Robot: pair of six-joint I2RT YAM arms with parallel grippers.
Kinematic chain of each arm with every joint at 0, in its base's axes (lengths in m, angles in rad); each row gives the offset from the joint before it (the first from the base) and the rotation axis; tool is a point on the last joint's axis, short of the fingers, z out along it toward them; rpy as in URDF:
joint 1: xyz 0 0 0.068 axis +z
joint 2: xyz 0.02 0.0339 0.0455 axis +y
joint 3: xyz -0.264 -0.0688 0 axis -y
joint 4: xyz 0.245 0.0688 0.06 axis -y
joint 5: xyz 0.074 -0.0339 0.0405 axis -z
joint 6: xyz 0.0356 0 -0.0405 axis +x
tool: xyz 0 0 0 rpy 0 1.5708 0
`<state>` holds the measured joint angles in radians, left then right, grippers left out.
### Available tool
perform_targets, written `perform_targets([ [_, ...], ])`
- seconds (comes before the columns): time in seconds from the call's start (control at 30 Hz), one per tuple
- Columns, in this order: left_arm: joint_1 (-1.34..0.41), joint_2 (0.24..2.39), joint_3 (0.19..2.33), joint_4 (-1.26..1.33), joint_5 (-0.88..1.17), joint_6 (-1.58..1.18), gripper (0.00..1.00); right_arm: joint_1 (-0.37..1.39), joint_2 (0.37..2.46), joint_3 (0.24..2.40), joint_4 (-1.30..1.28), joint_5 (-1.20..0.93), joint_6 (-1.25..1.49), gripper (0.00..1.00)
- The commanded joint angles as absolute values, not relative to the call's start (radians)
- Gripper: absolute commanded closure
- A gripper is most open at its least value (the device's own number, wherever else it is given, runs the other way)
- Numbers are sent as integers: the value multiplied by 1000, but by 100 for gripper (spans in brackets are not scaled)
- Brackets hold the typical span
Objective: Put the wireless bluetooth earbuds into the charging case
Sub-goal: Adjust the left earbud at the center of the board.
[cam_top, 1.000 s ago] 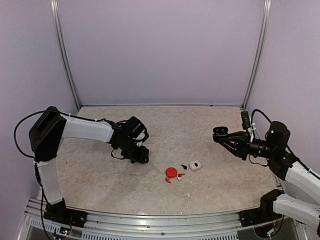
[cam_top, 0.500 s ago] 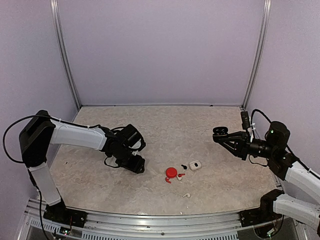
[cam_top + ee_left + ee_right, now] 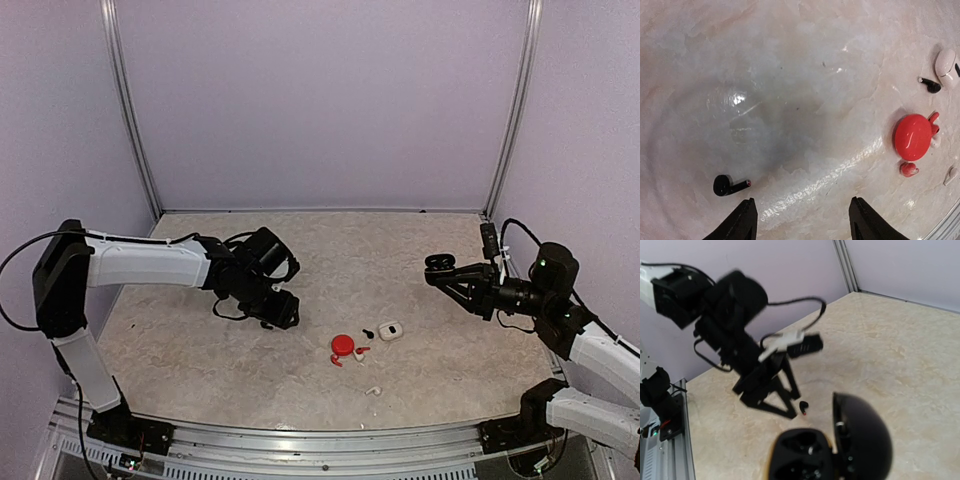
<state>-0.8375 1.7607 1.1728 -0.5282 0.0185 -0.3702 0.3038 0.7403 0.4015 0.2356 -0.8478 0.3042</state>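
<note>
My left gripper (image 3: 802, 219) is open and empty, low over the table. A black earbud (image 3: 730, 185) with a red stem tip lies just ahead of its left finger (image 3: 744, 222). The right wrist view shows that earbud (image 3: 803, 406) beside the left gripper (image 3: 771, 390). My right gripper (image 3: 452, 275) is shut on the open black charging case (image 3: 436, 263), held in the air at the right. The case's two sockets (image 3: 802, 455) look empty, and its lid (image 3: 862, 440) stands up. A second black earbud (image 3: 930, 85) lies by the white case (image 3: 946, 67).
A shut red case (image 3: 913, 136) lies mid-table with red earbuds (image 3: 909, 169) and a white earbud (image 3: 951, 175) around it. Another white earbud (image 3: 372, 390) lies nearer the front edge. Walls with metal posts (image 3: 510, 110) close the back and sides.
My left gripper dipped toward the front edge, then moved back away from it, staying open. The right arm and the case have not moved.
</note>
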Motion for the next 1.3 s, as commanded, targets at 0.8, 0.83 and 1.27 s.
perform_targets([
  [0.8,-805,1887,1161,-581,-37,-315,37,291,719,404,233,-836,292,100],
  [0.83,-806,1887,1155,-586,-38,-313,37,291,721,403,234,-837,293,100],
  [1.27,-794,1773,1074,-631,-59,-302,39,291,740,404,247,-840,295,100],
])
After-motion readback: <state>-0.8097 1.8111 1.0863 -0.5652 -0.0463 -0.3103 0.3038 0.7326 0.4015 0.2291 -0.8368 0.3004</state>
